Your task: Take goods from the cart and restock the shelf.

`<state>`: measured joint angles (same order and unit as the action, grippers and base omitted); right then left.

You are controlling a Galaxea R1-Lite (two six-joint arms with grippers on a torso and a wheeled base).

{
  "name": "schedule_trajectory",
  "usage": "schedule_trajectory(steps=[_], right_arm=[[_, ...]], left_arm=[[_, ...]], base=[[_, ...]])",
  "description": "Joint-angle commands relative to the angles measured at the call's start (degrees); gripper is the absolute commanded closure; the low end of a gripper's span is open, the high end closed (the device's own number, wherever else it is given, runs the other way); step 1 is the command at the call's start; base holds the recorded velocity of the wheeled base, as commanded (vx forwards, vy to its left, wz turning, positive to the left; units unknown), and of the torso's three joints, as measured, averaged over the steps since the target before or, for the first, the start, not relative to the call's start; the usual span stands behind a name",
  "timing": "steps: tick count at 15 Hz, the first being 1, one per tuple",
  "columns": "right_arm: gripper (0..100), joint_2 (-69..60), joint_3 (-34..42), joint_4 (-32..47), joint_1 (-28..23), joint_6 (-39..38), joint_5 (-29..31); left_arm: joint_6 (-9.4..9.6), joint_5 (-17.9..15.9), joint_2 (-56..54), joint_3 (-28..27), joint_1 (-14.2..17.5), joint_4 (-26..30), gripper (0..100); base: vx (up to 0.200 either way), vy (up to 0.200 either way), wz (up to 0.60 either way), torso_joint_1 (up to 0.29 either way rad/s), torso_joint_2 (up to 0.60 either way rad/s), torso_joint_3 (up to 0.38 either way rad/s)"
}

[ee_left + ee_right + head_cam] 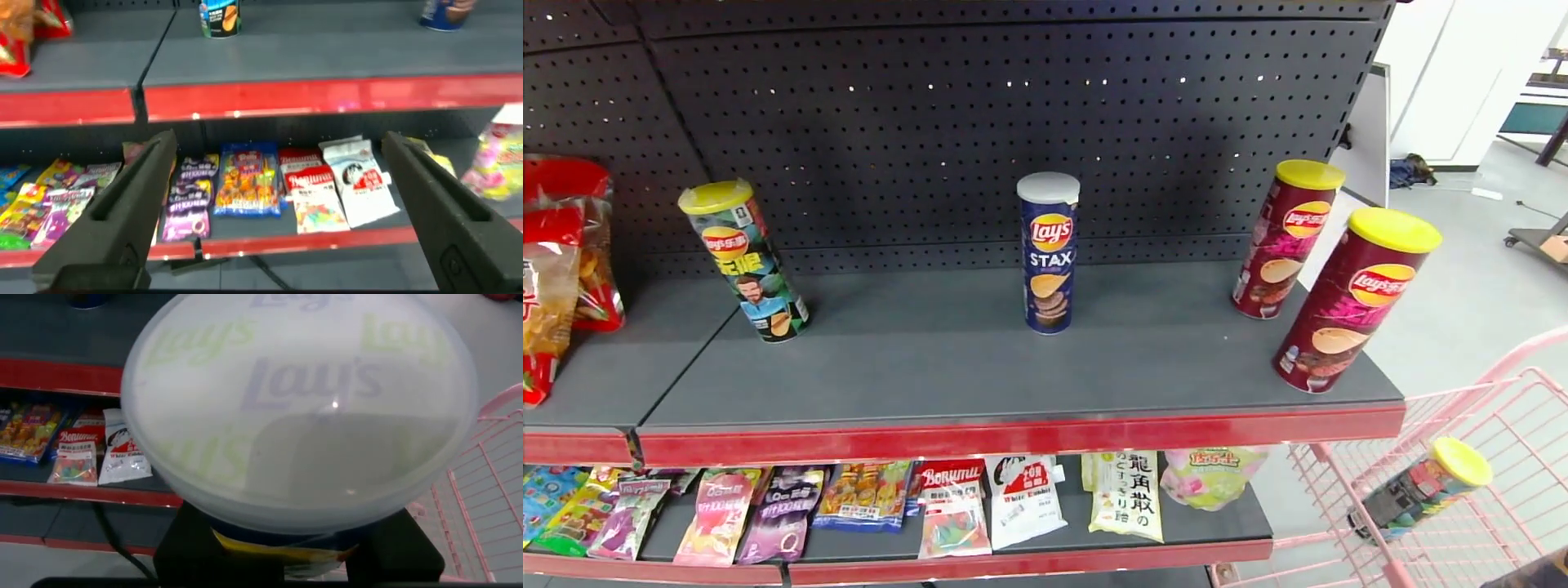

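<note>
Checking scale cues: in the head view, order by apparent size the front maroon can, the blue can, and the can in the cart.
front maroon can (nearness inflates it)
blue can
can in the cart

The gray shelf (pixel 947 359) holds four chip cans standing up: a green can (pixel 745 261) at the left, a blue can (pixel 1048 253) in the middle, two red cans (pixel 1286 238) (pixel 1352 302) at the right. Snack bags (pixel 564 253) sit far left.
</note>
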<state>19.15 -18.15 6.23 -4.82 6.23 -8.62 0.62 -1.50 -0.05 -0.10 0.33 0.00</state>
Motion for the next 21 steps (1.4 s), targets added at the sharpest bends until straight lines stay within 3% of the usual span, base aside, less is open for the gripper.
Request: schedule_trajectory(steps=[1,10,11,13,14,15,16,18,19,20,21], right_arm=[[100,-0.61,0.13,-0.08,0.07,0.01,0.01],[100,-6.5,2.42,0.1,5.52,-0.08,-1.05],[100,-7.2,3.12,0.01,5.52,-0.08,-0.96],[100,-7.2,3.21,0.1,6.22,-0.96,-2.54],[100,-7.02,3.12,0.1,8.07,-2.01,-5.62],[100,-5.62,2.77,0.1,9.03,-2.1,-5.97],[100,-4.65,2.95,0.01,9.03,-2.1,-5.97],[100,-3.07,3.21,0.01,9.12,-2.01,-5.88],[100,-1.49,2.16,-0.16,9.03,-2.1,-5.8],[100,-0.78,1.54,-0.08,9.03,-2.01,-5.97],[100,-0.52,1.45,-0.08,9.21,-2.01,-6.23]], left_arm=[[-0.01,0.01,0.05,0.01,0.02,0.0,0],[-0.09,-0.08,4.09,0.01,-0.07,0.09,0],[-0.01,-0.87,5.5,0.01,-1.3,0.0,0],[1.31,-3.77,5.85,-1.66,-8.85,-0.18,0],[-0.71,-5.71,12.97,-10.98,-10.88,-0.62,0],[-5.72,-7.55,23.25,-22.14,-12.72,-0.79,0],[-7.04,-11.6,30.55,-29.7,-15.45,-0.7,0],[-3.79,-16.78,41.18,-33.65,-18.17,-1.58,0],[-1.76,-18.1,52.61,-35.06,-18.08,-6.59,0],[-1.41,-18.54,58.32,-35.06,-18.08,-11.87,0],[-0.01,-20.82,67.72,-35.15,-18.08,-22.41,0]], base=[[0.2,0.0,0.0,0.012,0.01,0.002],[0.022,0.0,0.0,0.001,0.0,0.001],[0.0,0.0,0.0,0.0,0.0,0.0],[0.0,0.0,0.0,0.0,0.0,0.0],[0.0,0.0,0.0,0.0,0.0,0.0],[0.0,0.0,0.0,0.0,0.0,0.0],[0.0,0.0,0.0,0.0,0.0,0.0],[0.0,0.0,0.0,0.0,0.0,0.0],[0.0,0.0,0.0,0.0,0.0,0.0],[0.0,0.0,0.0,0.0,0.0,0.0],[0.0,0.0,0.0,0.0,0.0,0.0]])
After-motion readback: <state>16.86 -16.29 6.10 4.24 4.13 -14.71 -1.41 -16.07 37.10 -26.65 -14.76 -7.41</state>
